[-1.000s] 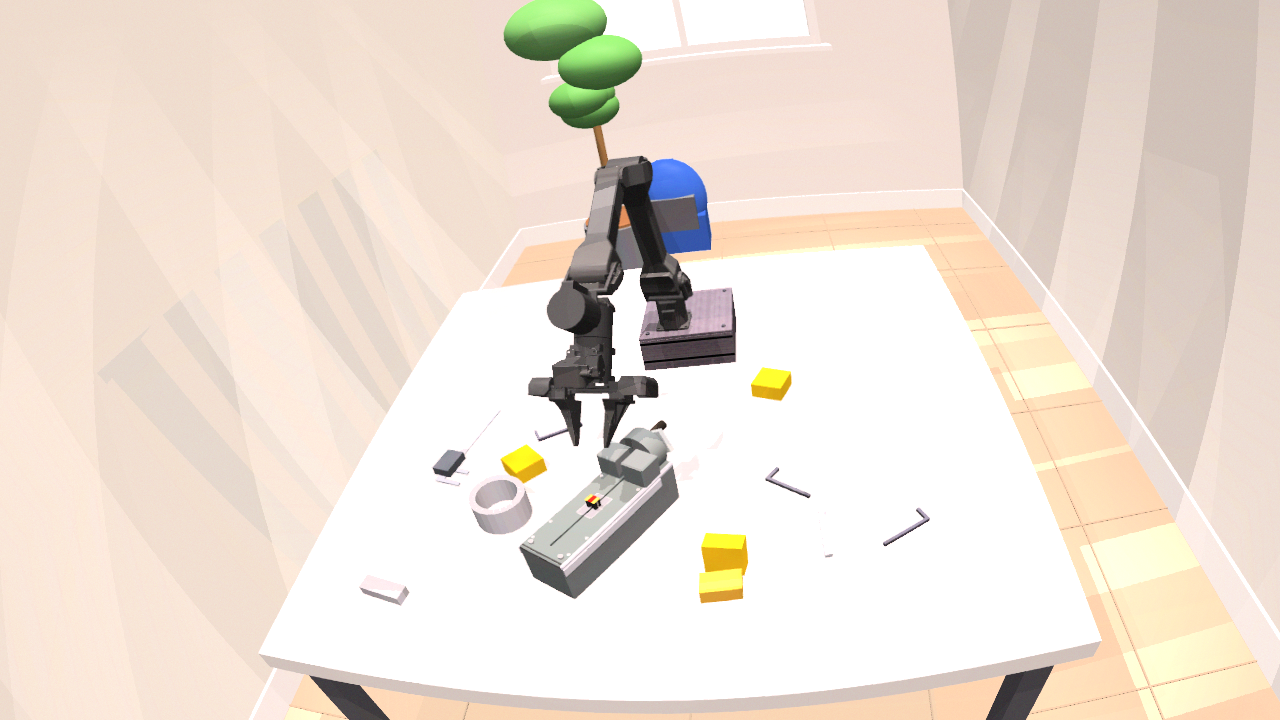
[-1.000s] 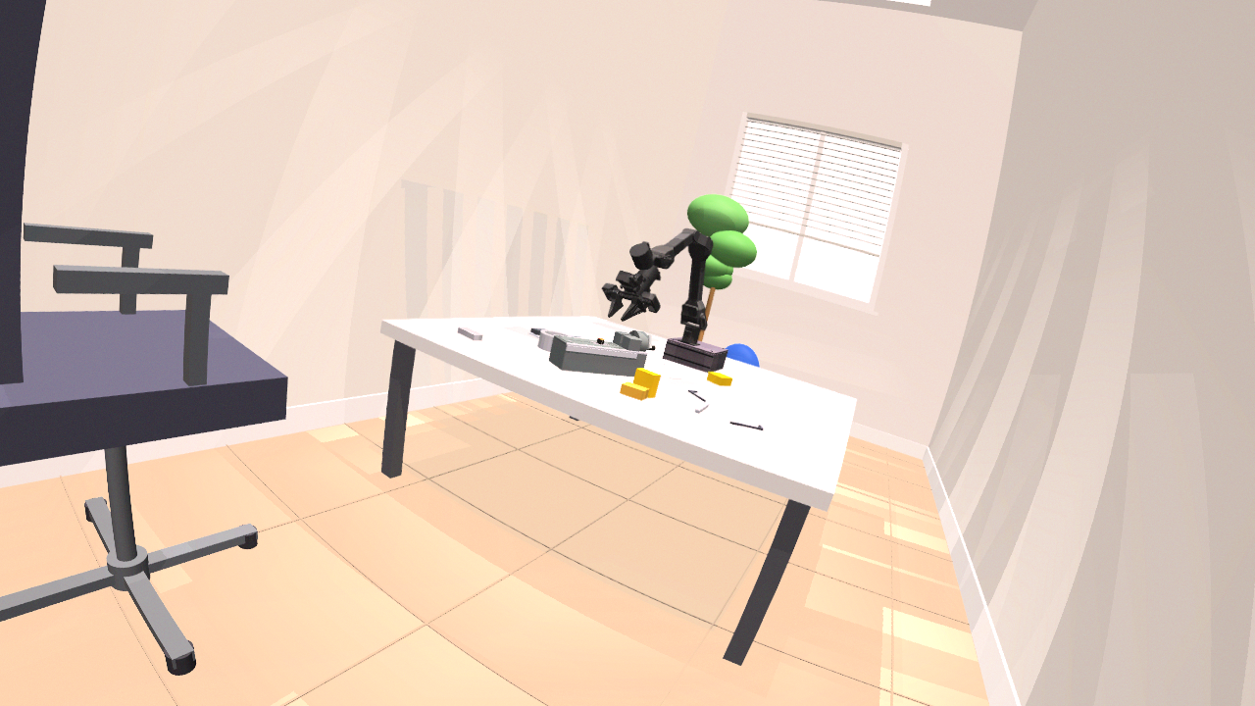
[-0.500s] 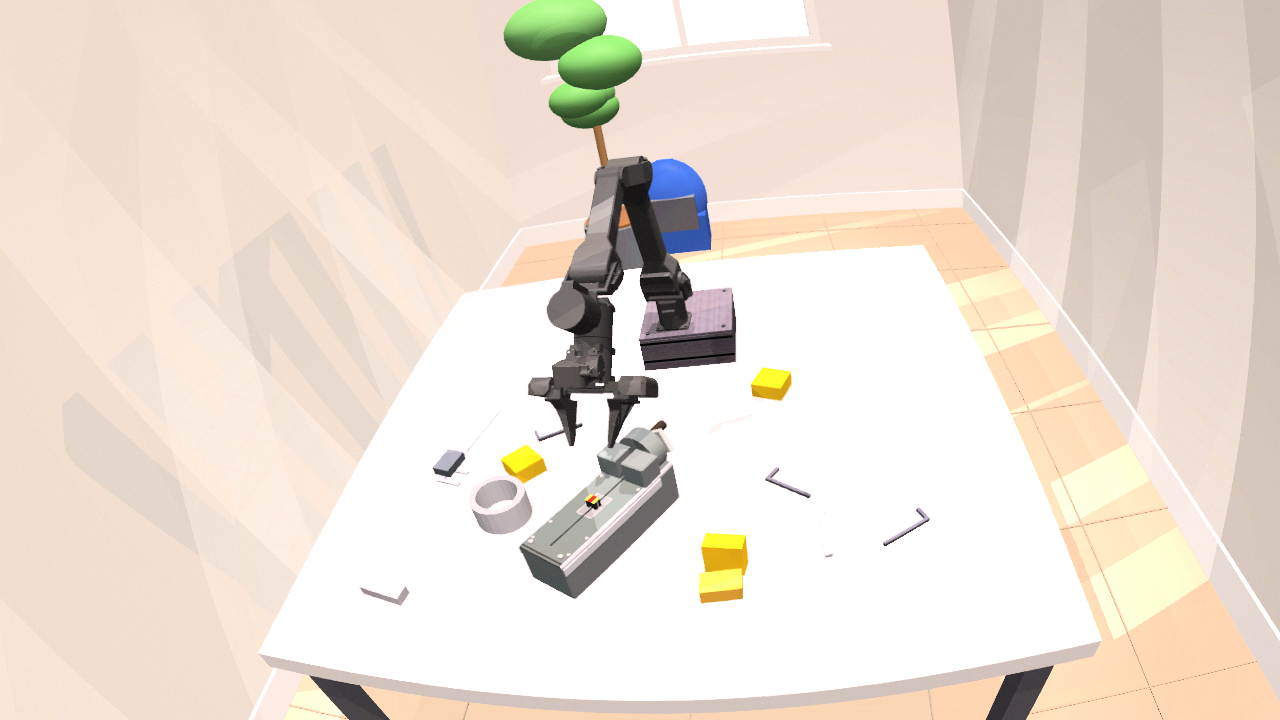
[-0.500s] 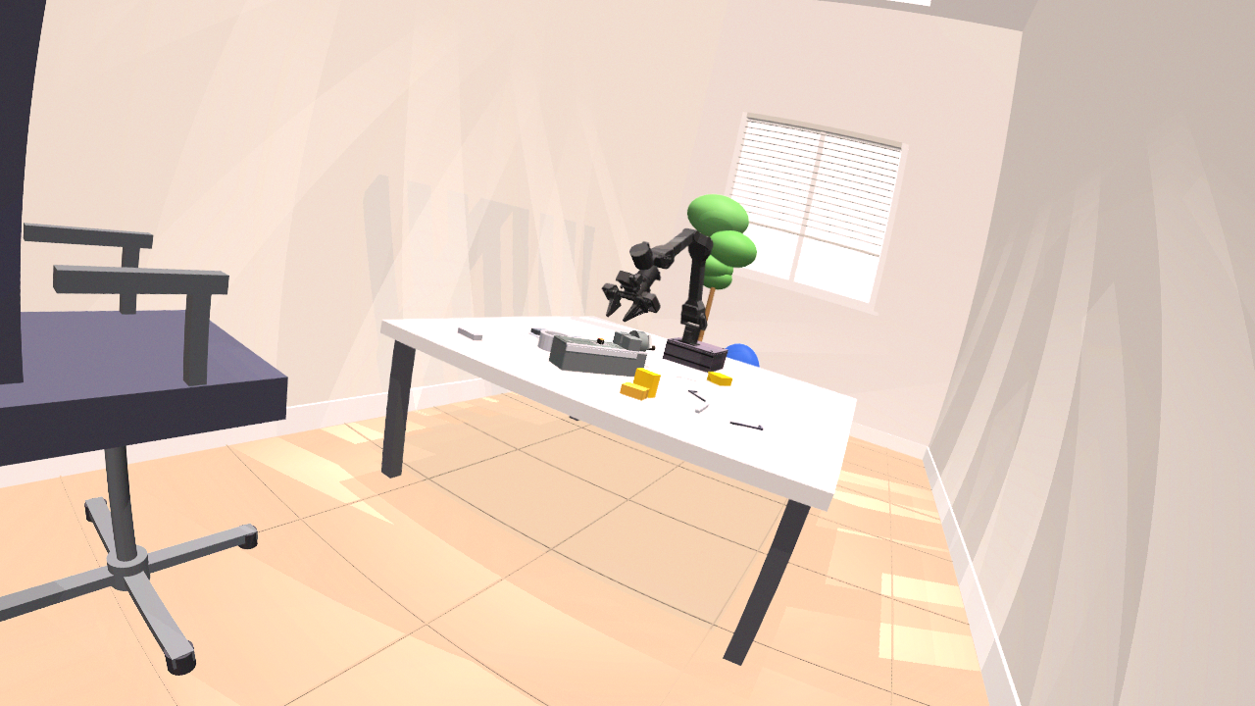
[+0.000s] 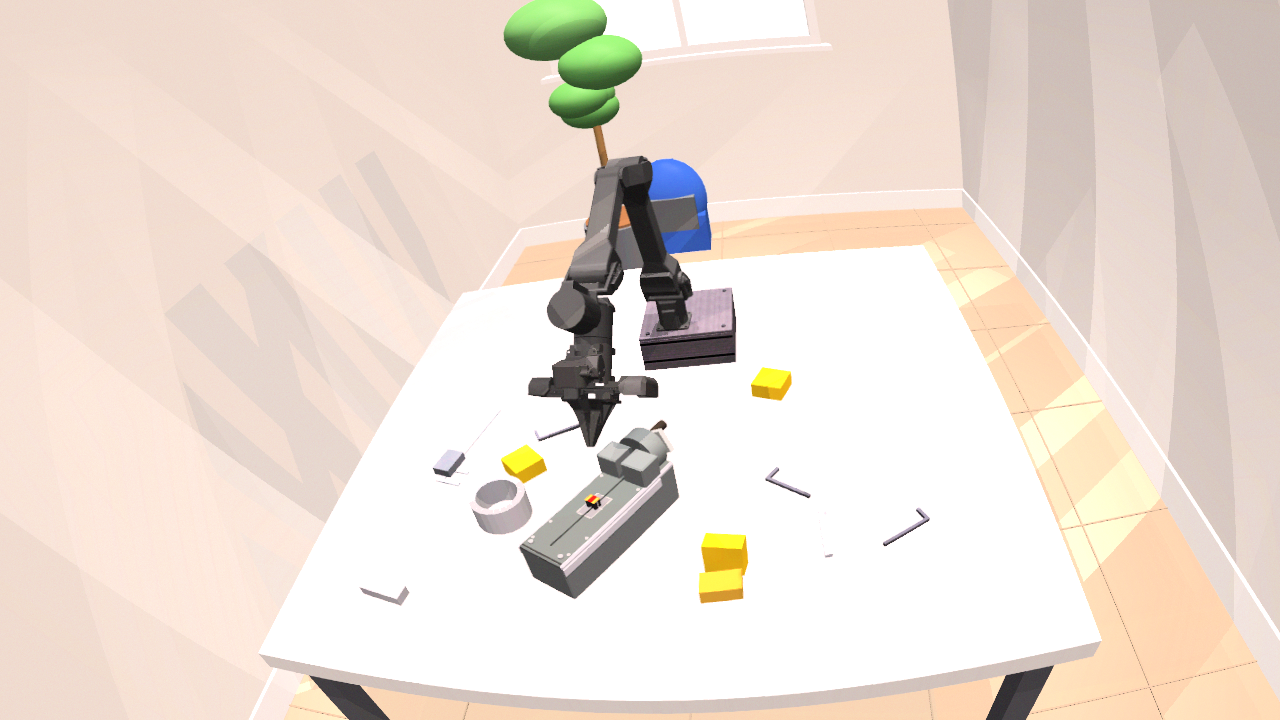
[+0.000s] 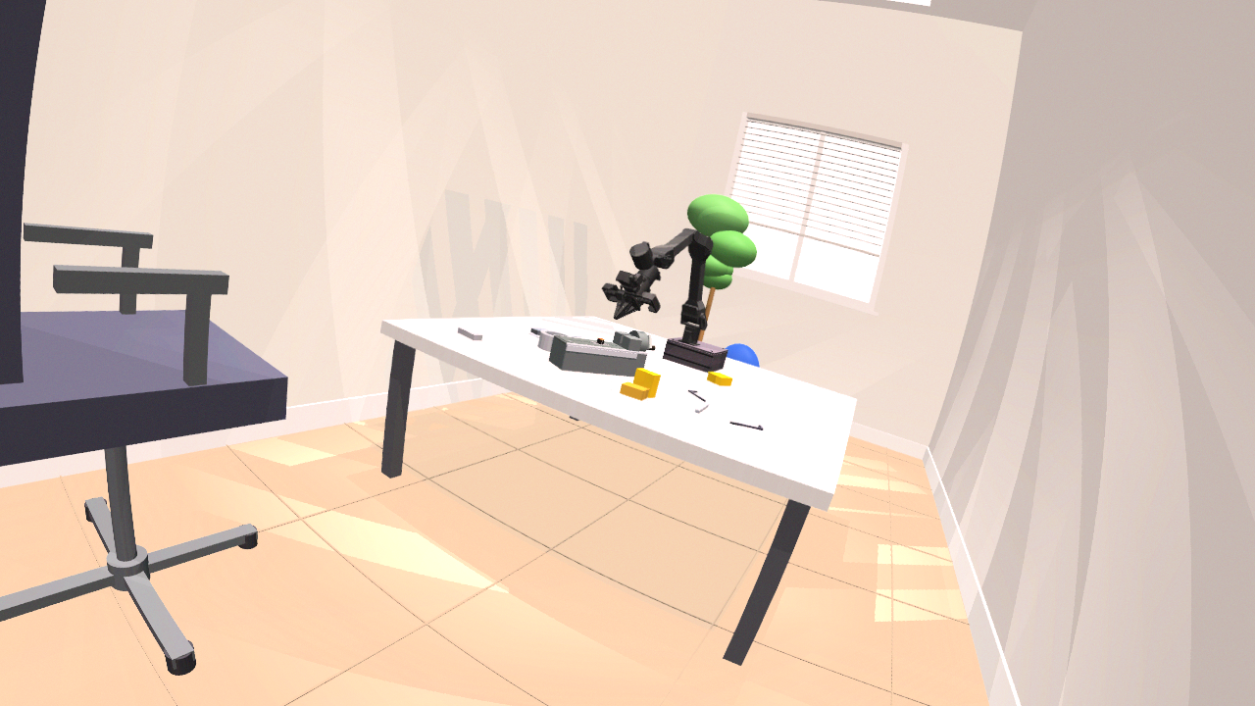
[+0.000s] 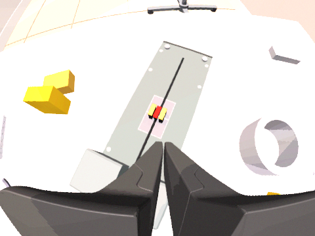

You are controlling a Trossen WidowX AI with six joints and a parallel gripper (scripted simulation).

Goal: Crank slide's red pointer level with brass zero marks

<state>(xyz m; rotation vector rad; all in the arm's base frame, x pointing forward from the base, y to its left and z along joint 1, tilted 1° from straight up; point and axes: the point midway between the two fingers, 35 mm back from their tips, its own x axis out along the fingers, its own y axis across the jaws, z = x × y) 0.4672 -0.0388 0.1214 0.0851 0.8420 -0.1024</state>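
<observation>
Above the tabletop, the claw's fingers were together, gripping nothing. The red pointer sat at twelve o'clock from them in the wrist view.

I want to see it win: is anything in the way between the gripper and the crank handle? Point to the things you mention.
Maybe: the machine's grey housing point(image 5: 640, 445) point(image 6: 629, 336) partly lies between the shut gripper point(image 5: 590, 444) point(image 6: 617, 316) point(image 7: 164, 143) and the dark handle point(image 5: 660, 425) point(image 6: 653, 347).

yellow blocks: on table | grey ring: beside yellow block | green-leaved plant: behind table
</observation>
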